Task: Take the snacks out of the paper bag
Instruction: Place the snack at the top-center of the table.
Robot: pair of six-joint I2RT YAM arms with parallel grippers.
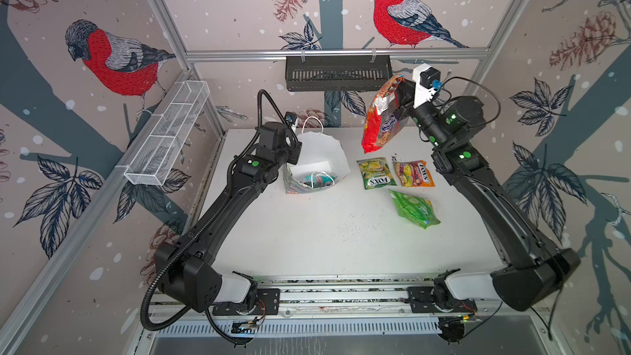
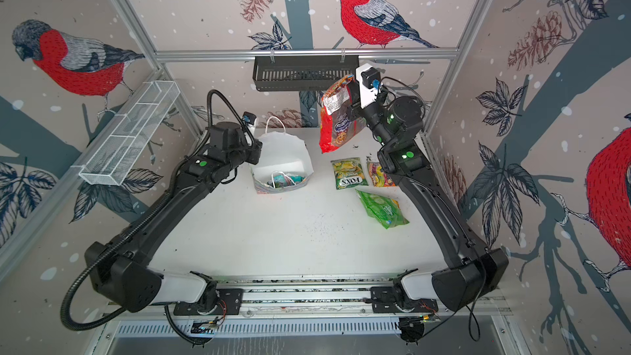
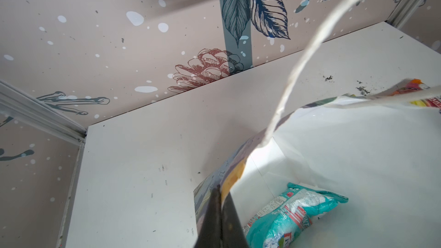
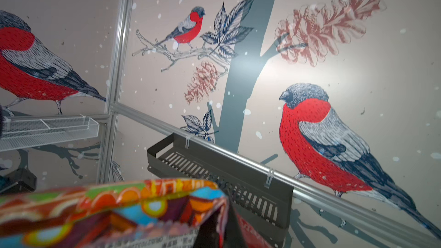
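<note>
The paper bag [image 1: 321, 141] [image 2: 283, 151] stands open at the back of the table. My left gripper [image 3: 220, 201] is shut on its near side wall at the rim. A teal snack packet [image 1: 317, 179] [image 3: 291, 213] lies on the bag's floor. My right gripper [image 1: 401, 97] [image 4: 224, 213] is shut on the top corner of the large red packet [image 1: 382, 121] [image 2: 336, 117], which hangs in the air to the right of the bag. On the table lie a green-yellow FOX'S packet [image 1: 375, 173], an orange-yellow FOX'S packet [image 1: 414, 173] and a bright green packet [image 1: 415, 209].
A black slotted tray [image 1: 338, 73] hangs on the back rail, close behind the raised red packet. A white wire basket [image 1: 170, 131] hangs on the left wall. One white cord handle [image 3: 310, 44] arches above the bag. Dark specks [image 1: 351, 227] dot the white table.
</note>
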